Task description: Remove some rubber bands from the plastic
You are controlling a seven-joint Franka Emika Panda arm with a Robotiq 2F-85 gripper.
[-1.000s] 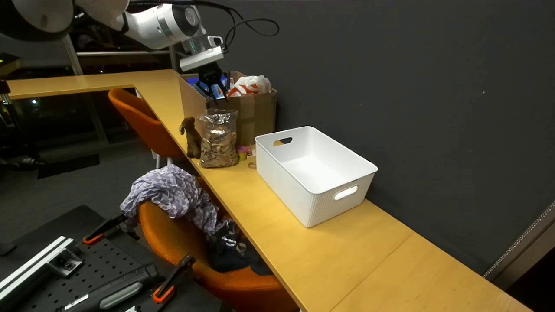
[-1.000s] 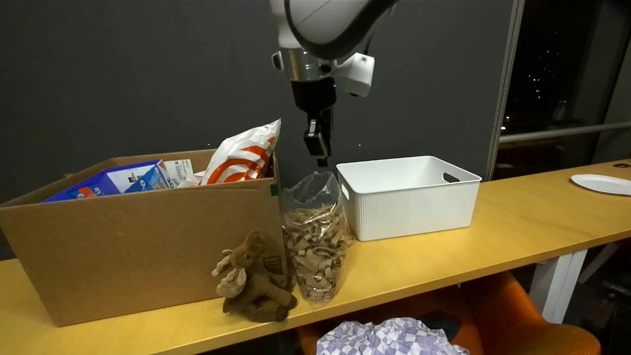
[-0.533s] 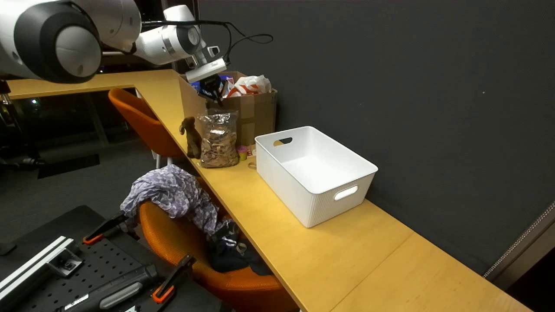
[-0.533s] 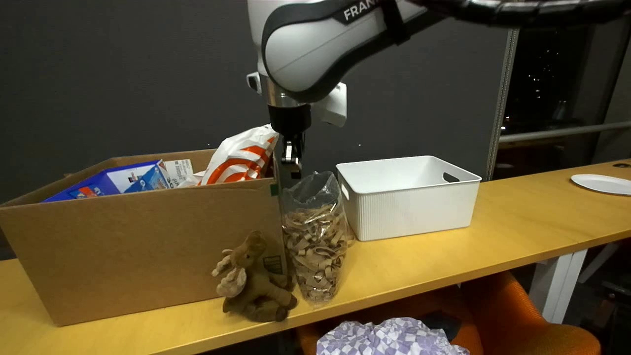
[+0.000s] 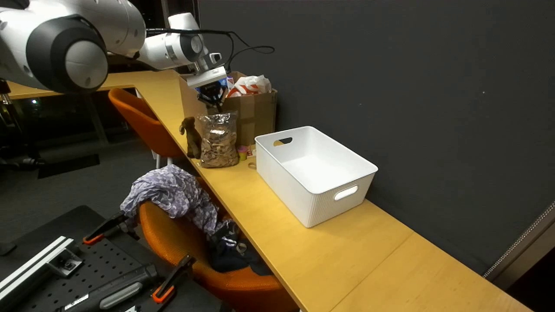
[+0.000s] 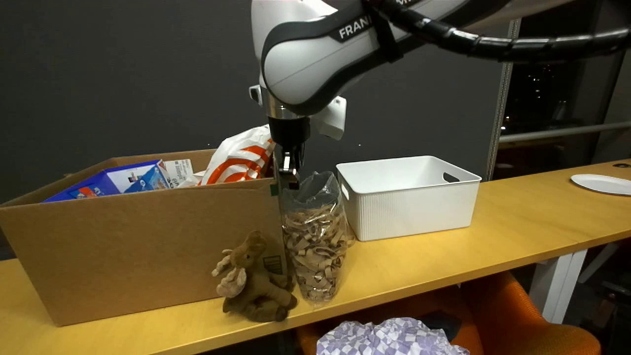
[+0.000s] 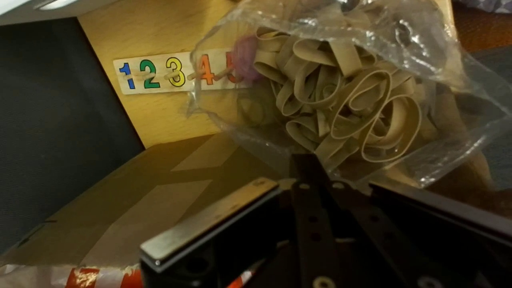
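Note:
An open clear plastic bag point(image 5: 219, 125) full of tan rubber bands point(image 6: 318, 256) stands upright on the table in both exterior views. In the wrist view I look down into its wide mouth and see the looped rubber bands point(image 7: 356, 100) inside. My gripper point(image 7: 305, 162) is shut with its fingertips together, and I see nothing held between them. The tips are at the bag's rim on the cardboard box side. In both exterior views the gripper point(image 5: 219, 109) point(image 6: 294, 184) points down just above the bag's top edge. I cannot tell whether it touches the plastic.
A tall cardboard box point(image 6: 148, 256) stands right beside the bag, with a white and red bag point(image 6: 241, 158) sticking out. A plush moose point(image 6: 259, 286) sits by the table edge. A white bin point(image 5: 284, 182) stands on the bag's other side. A number strip point(image 7: 132, 88) lies behind.
My gripper has closed from open fingers. It has come down and moved toward the cardboard box side, to the bag's rim. The bag has not visibly moved.

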